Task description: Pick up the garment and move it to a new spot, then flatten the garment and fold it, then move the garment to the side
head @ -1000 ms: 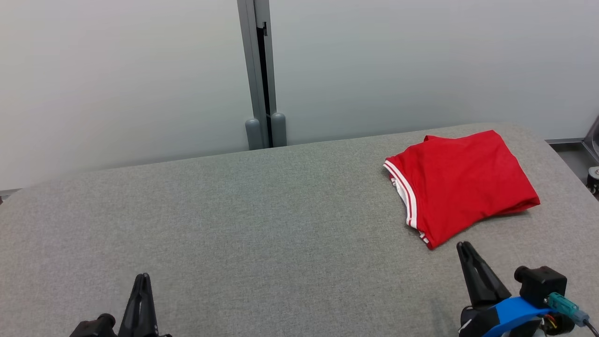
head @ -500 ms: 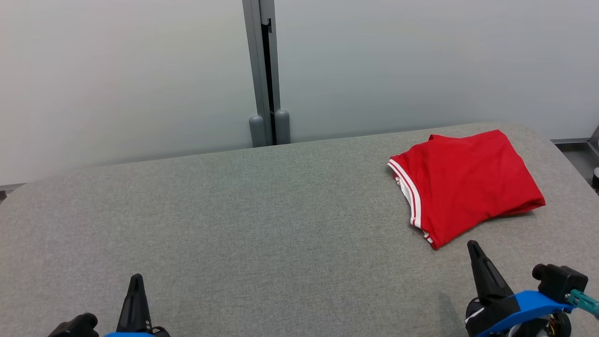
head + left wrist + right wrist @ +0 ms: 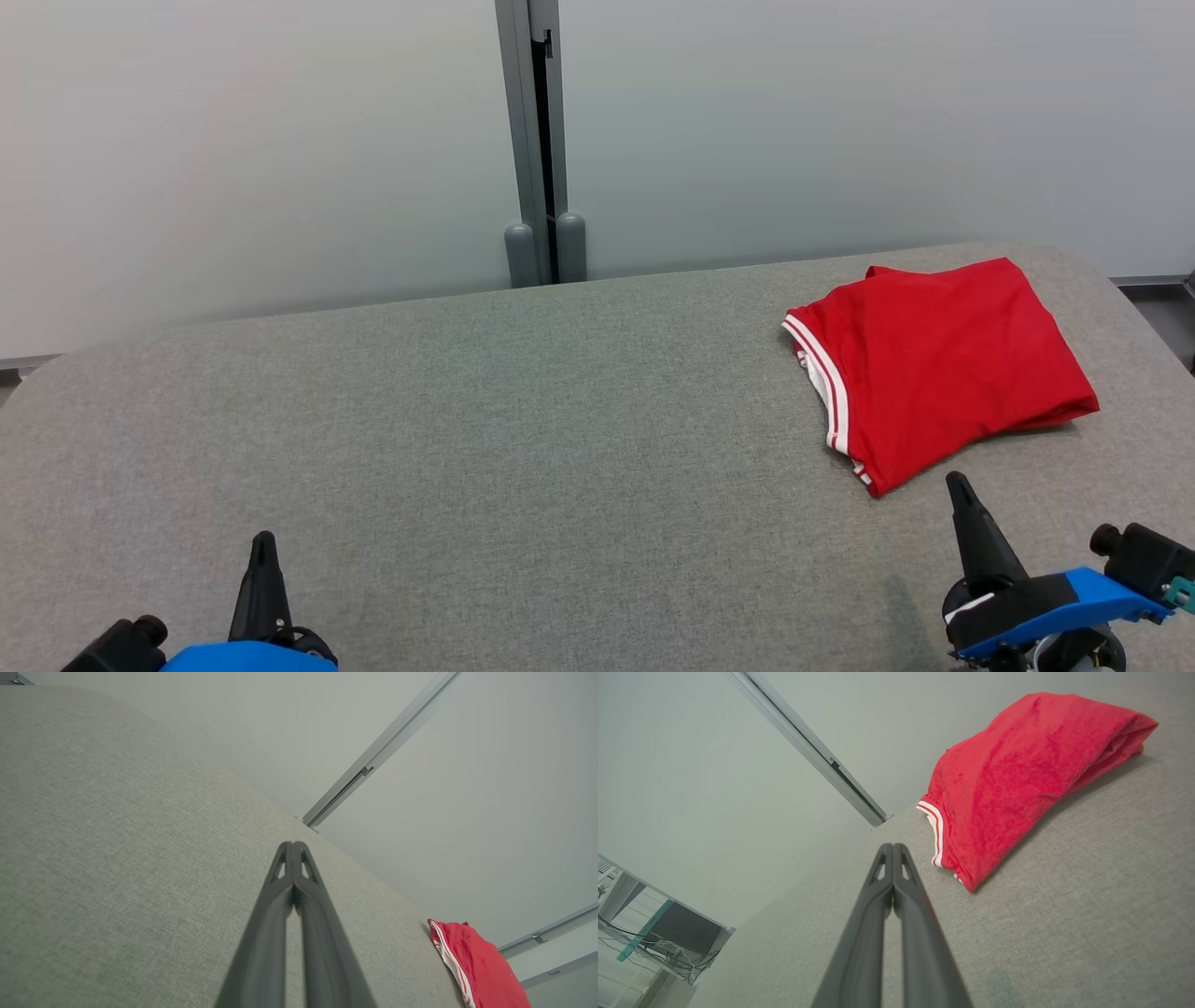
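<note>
The garment (image 3: 938,366) is red with white-striped trim and lies folded at the far right of the grey padded table (image 3: 523,420). It also shows in the right wrist view (image 3: 1017,779) and at the lower right of the left wrist view (image 3: 476,966). My right gripper (image 3: 958,483) hovers just in front of its near corner, shut and empty, fingertips pressed together (image 3: 893,848). Far to the left, at the table's front, my left gripper (image 3: 264,541) is shut on nothing (image 3: 293,845).
A pale wall with a grey vertical post (image 3: 537,140) runs behind the table. The table's rounded right edge lies just beyond the garment, with floor (image 3: 1162,313) past it. A shelf with cables (image 3: 649,938) appears in the right wrist view.
Both grippers have stayed near the bottom edge of the head view, and both have closed. The camera has turned slightly, shifting the scene rightward. The garment has not moved.
</note>
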Controlling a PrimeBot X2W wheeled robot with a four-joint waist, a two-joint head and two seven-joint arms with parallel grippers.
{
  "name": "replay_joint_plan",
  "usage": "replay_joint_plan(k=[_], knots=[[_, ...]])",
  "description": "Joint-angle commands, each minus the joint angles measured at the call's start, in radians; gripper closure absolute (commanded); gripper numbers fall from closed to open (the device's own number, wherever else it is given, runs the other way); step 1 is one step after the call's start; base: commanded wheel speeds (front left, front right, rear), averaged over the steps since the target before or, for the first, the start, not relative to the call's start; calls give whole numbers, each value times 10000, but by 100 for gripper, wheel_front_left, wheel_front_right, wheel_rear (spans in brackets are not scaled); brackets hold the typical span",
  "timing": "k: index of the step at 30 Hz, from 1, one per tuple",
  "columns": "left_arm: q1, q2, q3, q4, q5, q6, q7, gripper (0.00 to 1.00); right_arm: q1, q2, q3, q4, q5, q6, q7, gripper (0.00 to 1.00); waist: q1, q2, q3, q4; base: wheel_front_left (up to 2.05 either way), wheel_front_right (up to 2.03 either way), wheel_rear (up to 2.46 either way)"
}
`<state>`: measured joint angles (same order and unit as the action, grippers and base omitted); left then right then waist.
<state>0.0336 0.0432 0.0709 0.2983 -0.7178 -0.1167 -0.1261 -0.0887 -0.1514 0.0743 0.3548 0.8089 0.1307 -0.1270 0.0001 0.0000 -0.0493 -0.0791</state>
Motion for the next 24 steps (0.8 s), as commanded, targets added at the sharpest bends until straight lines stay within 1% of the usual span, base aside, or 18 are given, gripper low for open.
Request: replay_joint_plan(k=[1,24], knots=[[-367,63,59,-181,-323,-61,74,100,-190,1,-121,-214,325,0,72,100,-1,0,8,12,0,0,0],[-751,75,190,-311,-3152,-98,840,100,-224,335,-713,-525,2859,1,846,100,-1,0,133,201,0,0,0]])
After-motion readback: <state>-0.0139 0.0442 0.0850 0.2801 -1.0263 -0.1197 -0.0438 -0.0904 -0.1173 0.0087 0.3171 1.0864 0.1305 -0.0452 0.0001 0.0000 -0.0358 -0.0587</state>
